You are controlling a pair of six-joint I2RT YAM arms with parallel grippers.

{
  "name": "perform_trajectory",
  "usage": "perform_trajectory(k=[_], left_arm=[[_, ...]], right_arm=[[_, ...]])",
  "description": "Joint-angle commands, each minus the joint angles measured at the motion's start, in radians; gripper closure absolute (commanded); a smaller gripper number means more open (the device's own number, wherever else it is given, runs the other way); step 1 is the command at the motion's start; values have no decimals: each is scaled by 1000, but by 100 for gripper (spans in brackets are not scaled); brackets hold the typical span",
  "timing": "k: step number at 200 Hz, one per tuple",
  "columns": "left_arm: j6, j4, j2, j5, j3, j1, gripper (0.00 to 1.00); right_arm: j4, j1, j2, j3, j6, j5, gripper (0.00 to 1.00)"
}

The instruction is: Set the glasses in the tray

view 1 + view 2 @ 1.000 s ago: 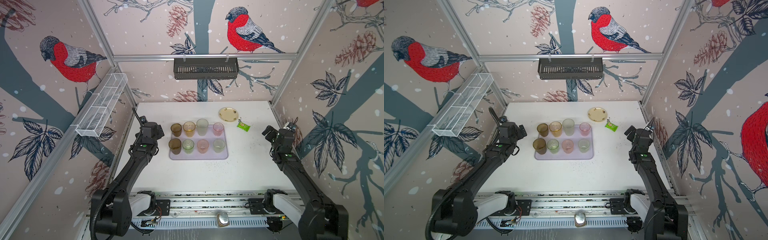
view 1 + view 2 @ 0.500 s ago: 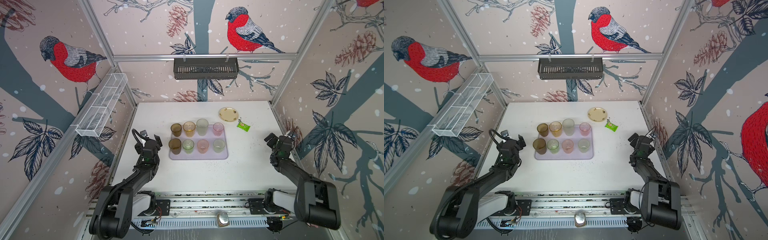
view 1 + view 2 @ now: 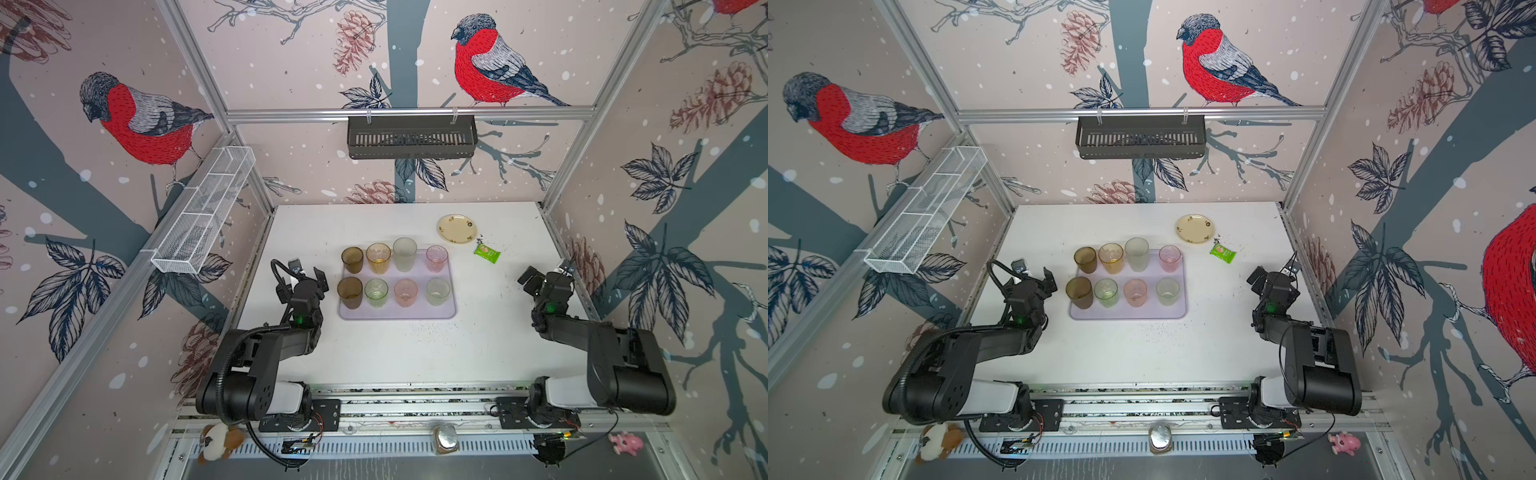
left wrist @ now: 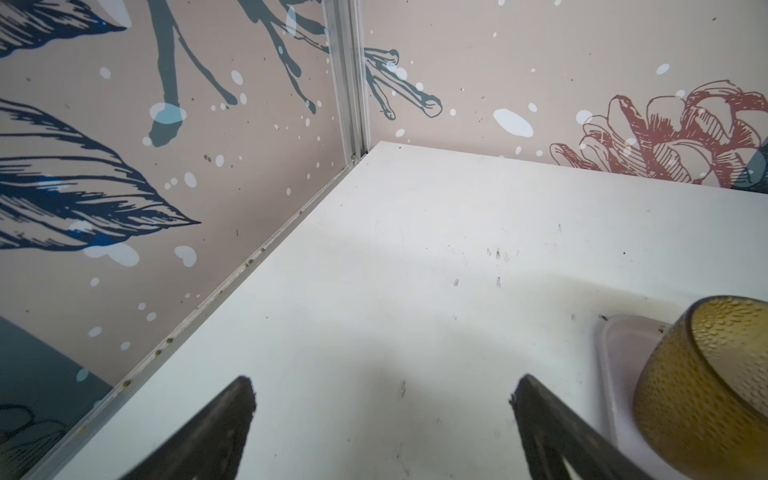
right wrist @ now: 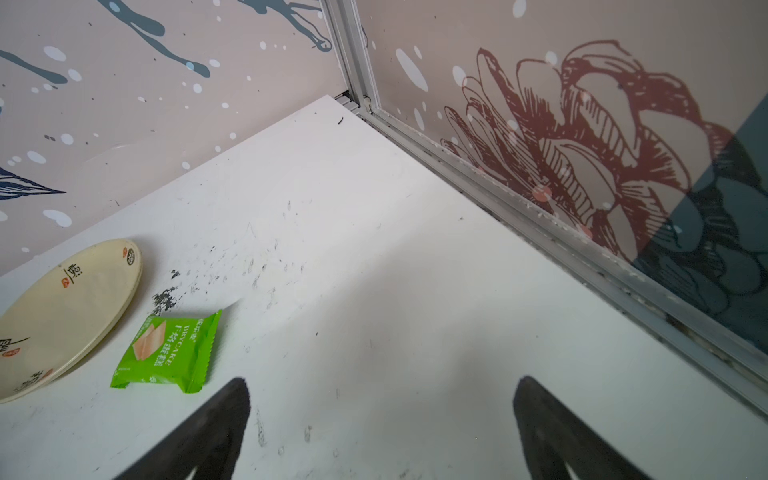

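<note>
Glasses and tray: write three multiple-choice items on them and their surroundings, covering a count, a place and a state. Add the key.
1. How many glasses stand on the tray?
A four; B six; C eight.
2. Where does the green packet lie?
A on the tray; B on the table beside the cream plate; C inside a glass.
3. What is the left gripper's state?
A open and empty; B shut on a glass; C shut on the packet.

Key: 1 C, two rows of four fill the tray. 2 B, it lies close by the plate, clear of the tray. 3 A, its wrist view shows the fingers apart over bare table.
</note>
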Motion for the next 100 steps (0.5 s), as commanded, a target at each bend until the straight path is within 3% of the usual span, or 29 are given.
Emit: perform_trajectory(k=[1, 38, 69, 100], left_arm=[[46, 136, 30, -11, 9, 3, 3], [50, 208, 103, -8, 10, 9, 3], [64, 236, 105, 50, -6, 11, 3], [50, 297, 124, 110, -44, 34, 3]], right_arm=[[53, 6, 5, 14, -35, -8, 0], [93, 9, 8, 6, -78, -59, 0], [113, 26, 40, 31, -153, -145, 0], [109, 67, 92, 74, -223, -148, 0]])
